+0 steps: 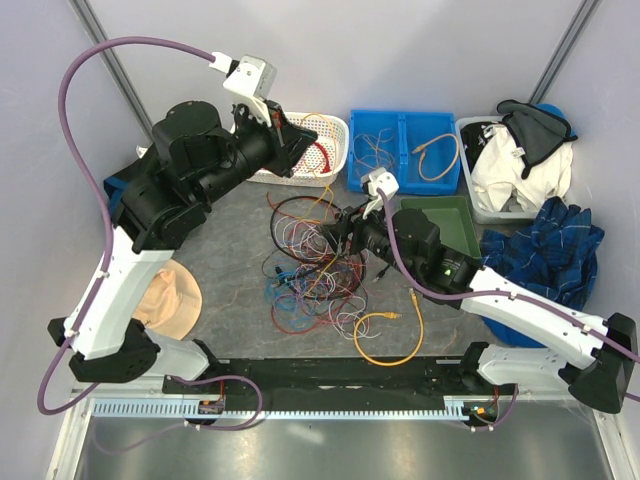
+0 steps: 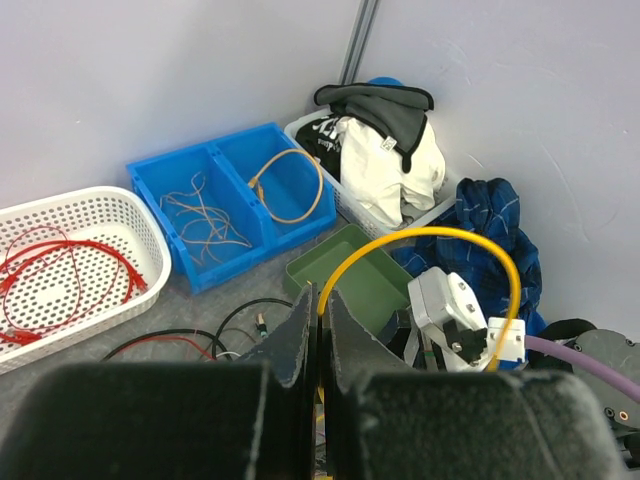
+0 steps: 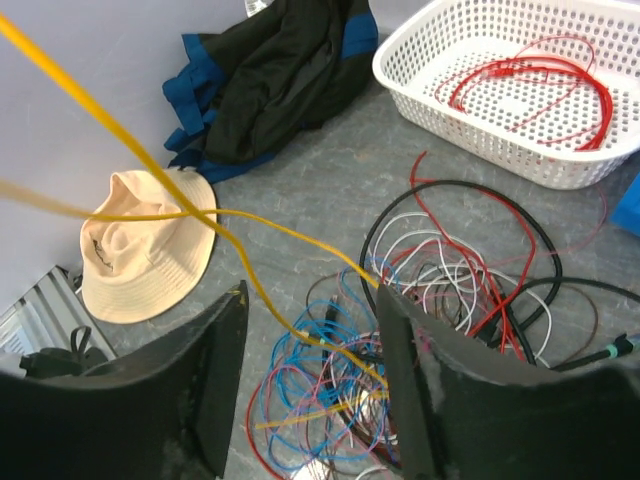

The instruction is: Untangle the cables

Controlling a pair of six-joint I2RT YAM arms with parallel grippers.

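The left hand (image 2: 321, 300) is pinched tight on a thin yellow cable (image 2: 440, 234) arcing away from its tips, while the right hand (image 3: 310, 298) hangs, fingers wide apart, above the tangled heap of thin red, blue, black, white and purple cables (image 1: 310, 262) on the grey counter (image 1: 225, 250).

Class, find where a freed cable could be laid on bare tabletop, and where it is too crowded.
Bare grey table lies between the hat and the cable tangle, and between hat and white basket. Crowded: the tangle, the yellow loop in front, and the blue bin behind. The left gripper holds a yellow cable.
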